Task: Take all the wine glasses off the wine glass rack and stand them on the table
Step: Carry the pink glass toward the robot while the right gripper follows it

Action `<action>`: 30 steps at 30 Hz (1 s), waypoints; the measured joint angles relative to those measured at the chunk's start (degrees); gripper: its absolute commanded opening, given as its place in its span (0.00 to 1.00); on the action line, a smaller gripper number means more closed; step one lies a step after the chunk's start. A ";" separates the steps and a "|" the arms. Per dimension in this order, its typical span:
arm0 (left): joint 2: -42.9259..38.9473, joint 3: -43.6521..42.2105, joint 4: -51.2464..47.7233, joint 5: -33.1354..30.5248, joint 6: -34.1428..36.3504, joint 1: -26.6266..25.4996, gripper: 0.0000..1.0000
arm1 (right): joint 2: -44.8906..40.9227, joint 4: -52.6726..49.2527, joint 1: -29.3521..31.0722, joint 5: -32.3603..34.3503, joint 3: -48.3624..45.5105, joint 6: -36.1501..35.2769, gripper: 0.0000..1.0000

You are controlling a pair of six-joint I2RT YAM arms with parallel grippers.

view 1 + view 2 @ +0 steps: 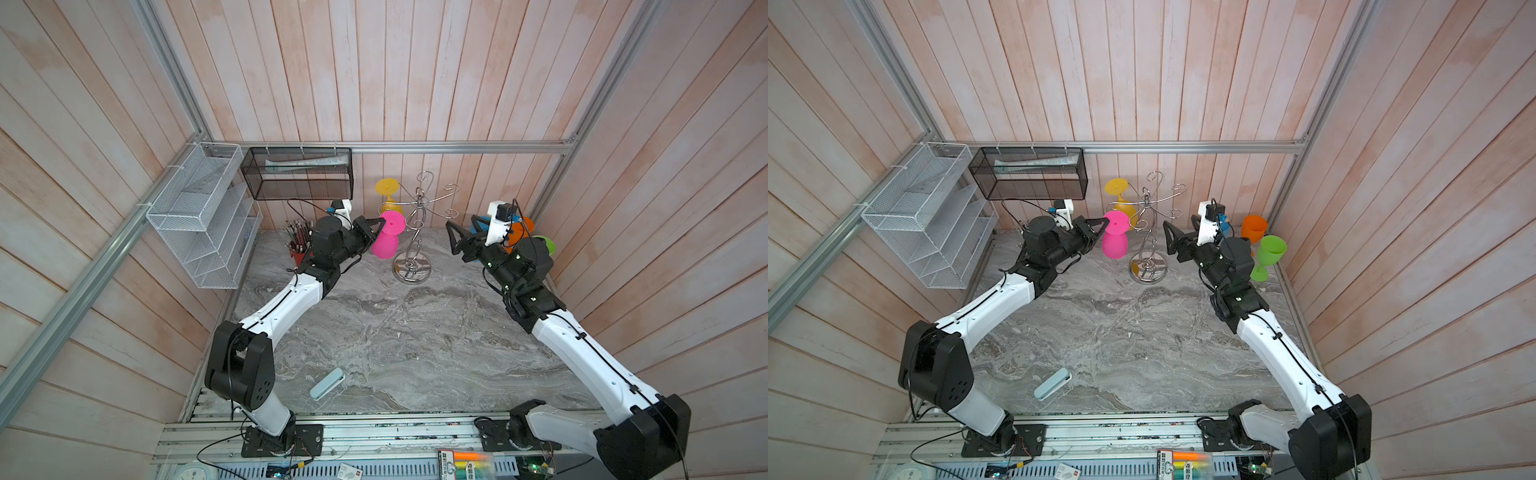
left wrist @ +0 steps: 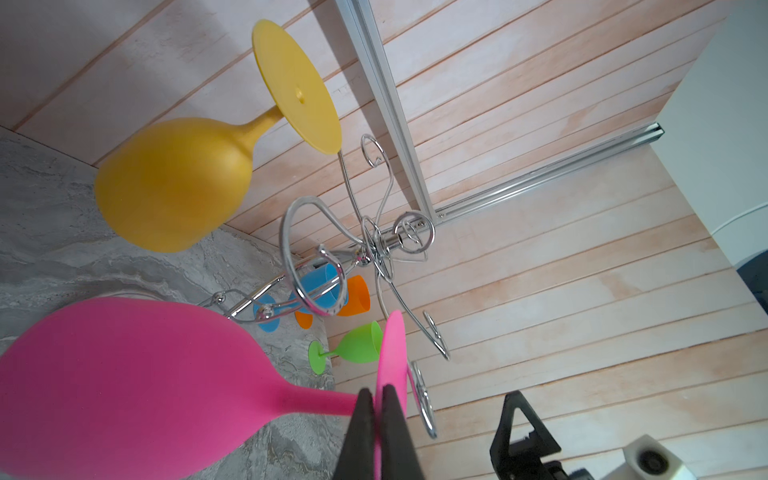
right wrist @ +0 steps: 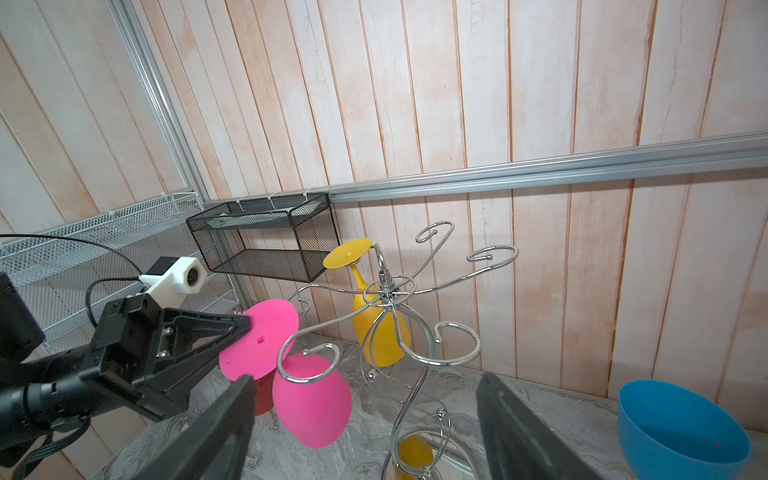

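Left wrist view. Left claw [image 2: 377, 392]: black fingers pinched narrow on the rim of the foot disc of the pink wine glass [image 2: 124, 382]. One curled hook of the wine glass rack [image 2: 370, 249] shows just beside that foot; contact cannot be told. Yellow wine glass [image 2: 174, 183]: hung inverted from a farther hook of the rack.

Right wrist view. Right claw [image 3: 366, 378]: fingers spread wide, empty, facing the rack. Pink wine glass: inverted, just beside the rack, between it and the left claw. Blue cup [image 3: 681, 428]: upright, on the rack's opposite side.

Both top views. Rack: upright on the marble surface [image 1: 374, 332], near the back wall. Left claw with pink wine glass: just left of the rack. Right claw: right of the rack, apart from it. Orange cup [image 1: 1254, 228], green cup [image 1: 1271, 253]: upright, right of the rack. Pale blue case [image 1: 327, 383]: flat, well in front of the rack.
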 measured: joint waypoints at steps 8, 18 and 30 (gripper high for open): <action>-7.74 -8.72 -0.48 5.92 6.23 -0.46 0.00 | -0.07 -1.64 0.00 0.09 0.59 0.15 0.84; -20.96 -22.58 -1.86 6.51 18.34 -1.53 0.00 | -0.17 -7.34 7.02 4.50 2.25 1.40 0.84; -29.42 -32.22 -3.65 -0.81 32.79 -6.23 0.00 | -0.74 -16.15 13.46 10.86 -1.29 4.33 0.83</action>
